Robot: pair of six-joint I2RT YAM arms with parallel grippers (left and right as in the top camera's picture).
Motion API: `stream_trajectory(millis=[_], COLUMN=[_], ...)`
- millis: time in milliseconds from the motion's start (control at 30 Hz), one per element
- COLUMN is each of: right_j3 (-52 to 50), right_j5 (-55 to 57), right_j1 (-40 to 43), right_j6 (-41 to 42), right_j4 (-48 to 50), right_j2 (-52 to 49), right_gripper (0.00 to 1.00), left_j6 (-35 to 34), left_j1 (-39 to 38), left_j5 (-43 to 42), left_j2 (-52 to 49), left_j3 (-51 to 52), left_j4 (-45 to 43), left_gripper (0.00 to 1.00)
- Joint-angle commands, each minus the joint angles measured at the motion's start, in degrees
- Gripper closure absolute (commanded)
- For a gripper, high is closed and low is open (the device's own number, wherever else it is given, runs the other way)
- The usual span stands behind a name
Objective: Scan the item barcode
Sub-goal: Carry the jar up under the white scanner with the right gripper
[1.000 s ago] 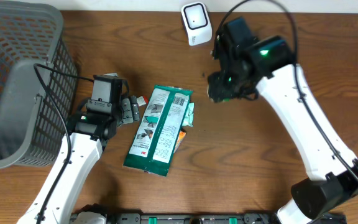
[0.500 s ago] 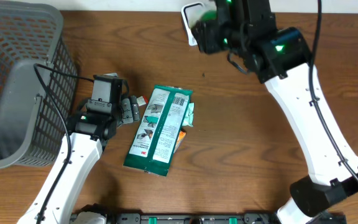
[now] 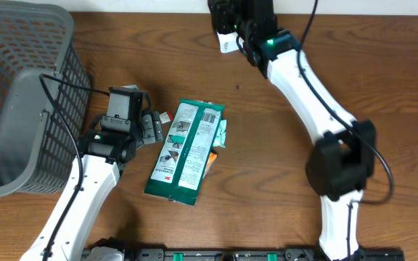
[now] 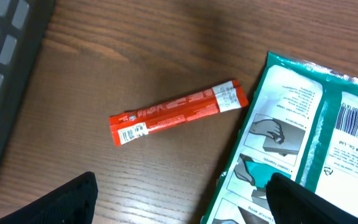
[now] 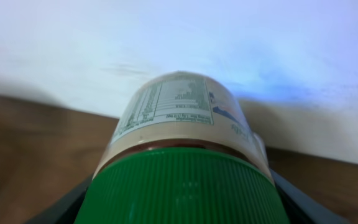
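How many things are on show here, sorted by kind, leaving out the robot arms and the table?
Green packet: 1
Red stick sachet: 1
Green-capped bottle: 1
Plastic basket: 1
White scanner: 1
Half-hidden thing under the packet: at least 1
Total: at least 6

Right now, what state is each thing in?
Left hand: open, empty.
Right hand: shut on green-capped plastic bottle.
Green plastic pouch: flat, barcode up.
Red stick packet: flat, barcode up.
White scanner: partly hidden.
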State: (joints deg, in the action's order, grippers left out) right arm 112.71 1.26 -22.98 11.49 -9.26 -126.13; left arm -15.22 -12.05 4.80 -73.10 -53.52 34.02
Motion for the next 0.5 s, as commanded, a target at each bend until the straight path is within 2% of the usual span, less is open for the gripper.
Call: stream_trajectory(millis=[0,267,467], right_j3=[0.0,0.0,0.0], right_j5=[2.1,1.6,1.2], right_j1=[1.7,2.9,3.0], right_j6=[-0.4,-0.4,-0.4], right_j4=[5.1,15.0,17.3], right_j2=[-4.1,-11.2,-11.9], right_gripper=[0.99,0.99,0.99], left_j6=[-0.3,-0.3,-0.3], left_j1=[0.3,0.3,0.3], left_j5=[0.2,0.2,0.2], left_j2=[-0.2,-0.2,-0.2], left_j3=[-1.1,-1.1,-1.1], left_j4=[0.0,0.0,0.0], left_gripper=[0.12,0.12,0.12])
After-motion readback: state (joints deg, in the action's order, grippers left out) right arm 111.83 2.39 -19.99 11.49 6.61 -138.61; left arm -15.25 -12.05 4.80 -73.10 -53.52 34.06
